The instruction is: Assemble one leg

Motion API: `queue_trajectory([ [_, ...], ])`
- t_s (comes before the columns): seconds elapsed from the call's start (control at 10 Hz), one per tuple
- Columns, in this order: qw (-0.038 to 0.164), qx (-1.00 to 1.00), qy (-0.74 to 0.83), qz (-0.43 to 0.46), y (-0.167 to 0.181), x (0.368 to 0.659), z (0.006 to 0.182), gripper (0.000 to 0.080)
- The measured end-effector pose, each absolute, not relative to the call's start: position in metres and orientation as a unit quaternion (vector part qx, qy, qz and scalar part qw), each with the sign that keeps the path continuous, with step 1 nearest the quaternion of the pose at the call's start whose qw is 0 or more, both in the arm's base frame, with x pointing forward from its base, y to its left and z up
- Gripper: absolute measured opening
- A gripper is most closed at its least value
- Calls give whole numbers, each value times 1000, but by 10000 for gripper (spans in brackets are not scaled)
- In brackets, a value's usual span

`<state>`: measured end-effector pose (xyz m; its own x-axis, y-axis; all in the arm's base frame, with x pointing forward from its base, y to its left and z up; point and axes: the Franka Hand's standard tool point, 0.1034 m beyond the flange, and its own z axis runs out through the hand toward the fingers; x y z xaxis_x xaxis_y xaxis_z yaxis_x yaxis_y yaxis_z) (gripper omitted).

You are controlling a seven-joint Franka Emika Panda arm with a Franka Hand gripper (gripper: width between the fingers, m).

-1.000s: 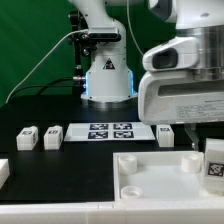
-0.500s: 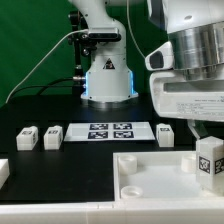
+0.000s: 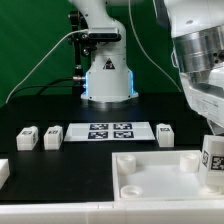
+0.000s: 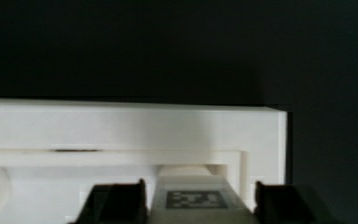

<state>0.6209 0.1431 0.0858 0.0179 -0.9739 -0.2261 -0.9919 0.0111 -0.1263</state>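
Note:
My gripper [image 3: 211, 137] is at the exterior view's right edge, shut on a leg [image 3: 213, 160], a small white block with a black-and-white marker. It holds the leg upright just over the right end of the large white square piece [image 3: 150, 176]. In the wrist view the leg [image 4: 197, 196] sits between my two dark fingers [image 4: 114, 206], with the white piece [image 4: 123, 130] beneath it. Three more legs lie on the black table: two at the left [image 3: 28, 137] [image 3: 53, 135] and one at the right [image 3: 165, 133].
The marker board [image 3: 111, 131] lies flat between the loose legs. The robot base [image 3: 107, 75] stands behind it, with cables to its left. Another white part [image 3: 3, 172] shows at the lower left edge.
My gripper has moved toward the exterior view's right with the leg in it and has turned. The leg now sits closer to the frame edge, over the white piece's right end.

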Motion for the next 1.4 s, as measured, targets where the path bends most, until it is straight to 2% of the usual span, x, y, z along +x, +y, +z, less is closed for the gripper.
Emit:
queue_trajectory([
  [0.2, 126, -720, 682, 33, 143, 621, 85, 296],
  [0.3, 127, -739, 661, 29, 143, 621, 85, 488],
  [0.4, 127, -774, 620, 23, 140, 621, 85, 613],
  [0.6, 124, -860, 496, 3, 134, 621, 85, 638],
  [0.8, 101, -928, 358, -10, 136, 623, 85, 648],
  [1.1, 98, -970, 222, -27, 134, 624, 85, 649],
  [1.4, 71, -996, 15, -45, 111, 631, 81, 649],
])
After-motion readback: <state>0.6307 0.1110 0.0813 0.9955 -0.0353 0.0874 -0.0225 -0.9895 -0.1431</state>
